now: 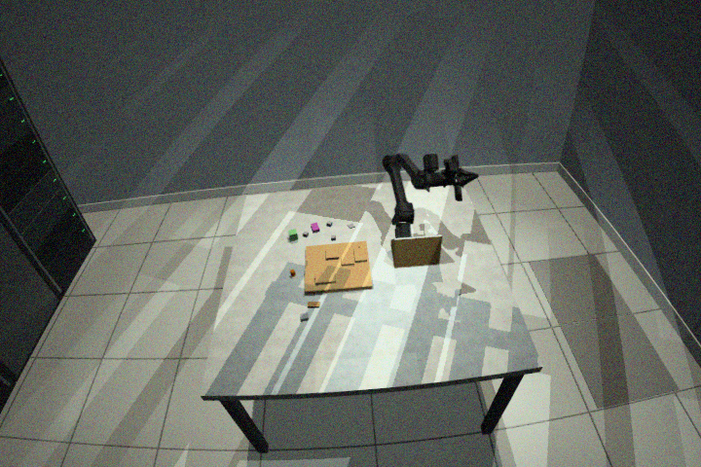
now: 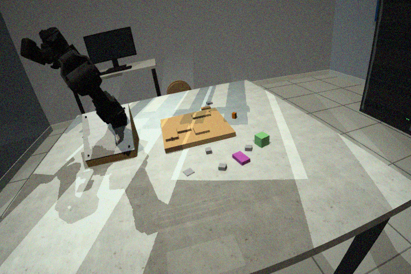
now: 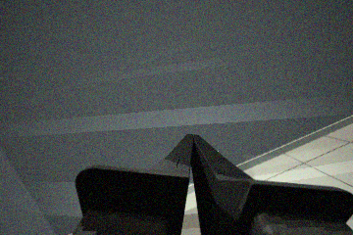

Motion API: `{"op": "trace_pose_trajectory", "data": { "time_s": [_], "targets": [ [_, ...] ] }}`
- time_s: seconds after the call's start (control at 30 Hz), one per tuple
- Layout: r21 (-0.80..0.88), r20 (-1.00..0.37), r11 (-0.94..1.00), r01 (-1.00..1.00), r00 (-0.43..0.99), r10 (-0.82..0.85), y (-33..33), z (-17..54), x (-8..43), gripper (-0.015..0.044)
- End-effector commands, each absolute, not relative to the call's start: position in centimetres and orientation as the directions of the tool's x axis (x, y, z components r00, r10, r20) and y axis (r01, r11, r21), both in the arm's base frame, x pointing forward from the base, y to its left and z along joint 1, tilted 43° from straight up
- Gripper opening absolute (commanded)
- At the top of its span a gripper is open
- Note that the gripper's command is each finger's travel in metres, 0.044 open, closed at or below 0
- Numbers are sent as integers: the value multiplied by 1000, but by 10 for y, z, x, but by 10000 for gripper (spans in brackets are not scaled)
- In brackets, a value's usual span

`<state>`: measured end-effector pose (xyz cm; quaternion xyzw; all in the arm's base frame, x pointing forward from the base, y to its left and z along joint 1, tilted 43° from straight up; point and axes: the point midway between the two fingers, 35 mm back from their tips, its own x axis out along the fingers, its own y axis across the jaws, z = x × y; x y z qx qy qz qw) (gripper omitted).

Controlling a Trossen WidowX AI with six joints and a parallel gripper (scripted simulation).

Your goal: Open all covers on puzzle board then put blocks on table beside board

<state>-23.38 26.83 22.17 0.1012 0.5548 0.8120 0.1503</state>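
Observation:
The wooden puzzle board (image 1: pixel 310 285) (image 2: pixel 224 127) lies flat on the table. Thin wooden covers stand slightly proud on it, one near its front edge (image 1: pixel 324 279) (image 2: pixel 201 113) and several toward its back. Their positions over the wells are too small to tell. A green cube (image 1: pixel 293 234) (image 2: pixel 261 138) and a magenta block (image 1: pixel 314 227) (image 2: pixel 241 157) rest on the table behind the board. A small orange block (image 1: pixel 292 272) (image 2: pixel 234 115) stands at its left. My gripper (image 1: pixel 476 176) (image 3: pixel 191 139) is shut and empty, high up and well right of the board in the top view.
A flat orange-brown piece (image 1: pixel 313 305) (image 2: pixel 205 108) and a grey piece (image 1: pixel 304 316) (image 2: pixel 209 103) lie in front of the board. Several small grey pieces lie behind it, one a flat plate (image 1: pixel 350 226) (image 2: pixel 188 172). The arm's box-like base (image 1: pixel 416 252) (image 2: pixel 111 156) stands beside the board.

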Motion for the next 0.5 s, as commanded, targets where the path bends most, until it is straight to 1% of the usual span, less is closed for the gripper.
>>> {"op": "trace_pose_trajectory", "data": {
  "time_s": [0.0,0.47],
  "targets": [
    [932,-25,-319,-170,-911,412,282,217,-224,0],
    [929,-122,-205,-307,-780,614,330,195,-175,0]
  ]
}}
